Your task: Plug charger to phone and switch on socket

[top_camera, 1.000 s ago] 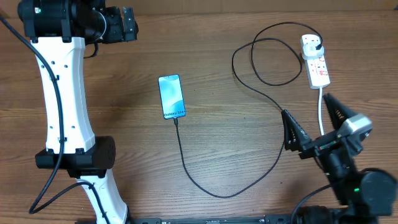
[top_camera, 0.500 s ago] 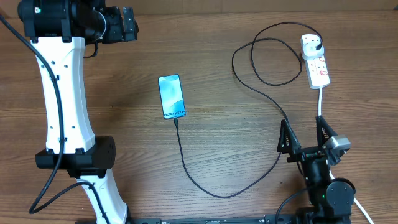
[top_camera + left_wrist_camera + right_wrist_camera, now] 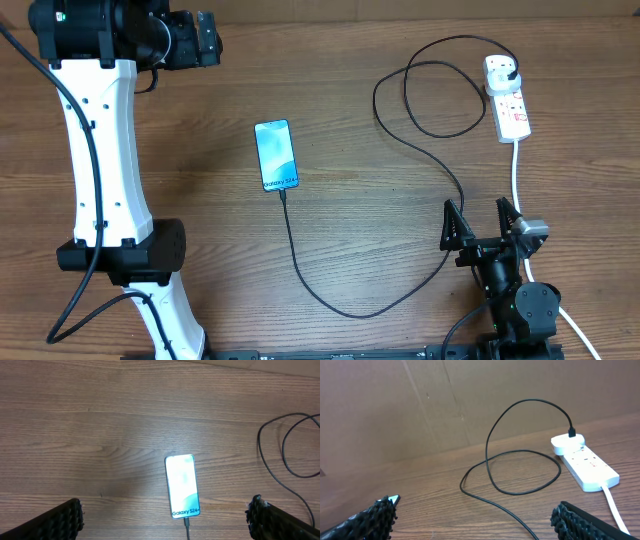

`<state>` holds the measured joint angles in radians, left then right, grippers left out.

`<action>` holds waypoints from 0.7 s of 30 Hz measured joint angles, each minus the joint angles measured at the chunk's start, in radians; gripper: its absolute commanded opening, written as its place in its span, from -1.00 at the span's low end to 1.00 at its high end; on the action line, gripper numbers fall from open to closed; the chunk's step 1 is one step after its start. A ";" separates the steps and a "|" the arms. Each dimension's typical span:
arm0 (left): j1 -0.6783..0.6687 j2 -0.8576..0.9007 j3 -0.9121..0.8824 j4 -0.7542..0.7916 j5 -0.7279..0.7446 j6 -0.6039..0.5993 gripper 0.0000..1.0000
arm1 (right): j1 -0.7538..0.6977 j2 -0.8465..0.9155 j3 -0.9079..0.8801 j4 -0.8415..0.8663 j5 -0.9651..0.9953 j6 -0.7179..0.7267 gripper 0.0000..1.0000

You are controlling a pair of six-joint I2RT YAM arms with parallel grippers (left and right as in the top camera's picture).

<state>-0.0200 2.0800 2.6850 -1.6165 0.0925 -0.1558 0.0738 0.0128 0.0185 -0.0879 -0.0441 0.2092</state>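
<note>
The phone (image 3: 276, 154) lies flat mid-table with its blue screen lit; it also shows in the left wrist view (image 3: 182, 485). The black charger cable (image 3: 340, 305) runs from the phone's near end, loops right and up, and its black plug sits in the white socket strip (image 3: 509, 98) at the far right, seen too in the right wrist view (image 3: 584, 462). My left gripper (image 3: 162, 520) is open and empty, high above the phone. My right gripper (image 3: 482, 222) is open and empty near the front right, with the cable (image 3: 520, 520) between its fingers' line of sight.
The socket's thick white cord (image 3: 516, 175) runs down toward my right arm's base. A brown cardboard wall (image 3: 420, 405) stands behind the table. The left arm's white body (image 3: 100, 150) spans the left side.
My right arm has drawn back toward its base at the front right and turned upright, beside the socket's cord. The left arm, phone and cable have not moved.
</note>
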 measured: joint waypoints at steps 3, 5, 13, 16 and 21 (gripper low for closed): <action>0.000 0.000 0.000 0.000 0.000 0.000 1.00 | 0.000 0.000 0.000 0.000 0.000 0.000 1.00; 0.000 0.000 0.000 0.000 0.000 0.000 1.00 | 0.000 0.000 0.000 0.000 0.000 0.000 1.00; 0.000 0.000 0.000 0.000 0.000 0.000 1.00 | 0.000 0.000 0.000 0.000 0.001 0.000 1.00; 0.000 0.000 0.000 0.000 0.000 0.000 1.00 | 0.000 0.000 0.000 0.001 0.000 0.000 1.00; 0.000 0.000 0.000 -0.003 -0.007 0.002 1.00 | 0.000 0.000 0.000 0.000 0.000 0.000 1.00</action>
<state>-0.0200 2.0800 2.6850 -1.6192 0.0853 -0.1535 0.0734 0.0128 0.0185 -0.0879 -0.0437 0.2092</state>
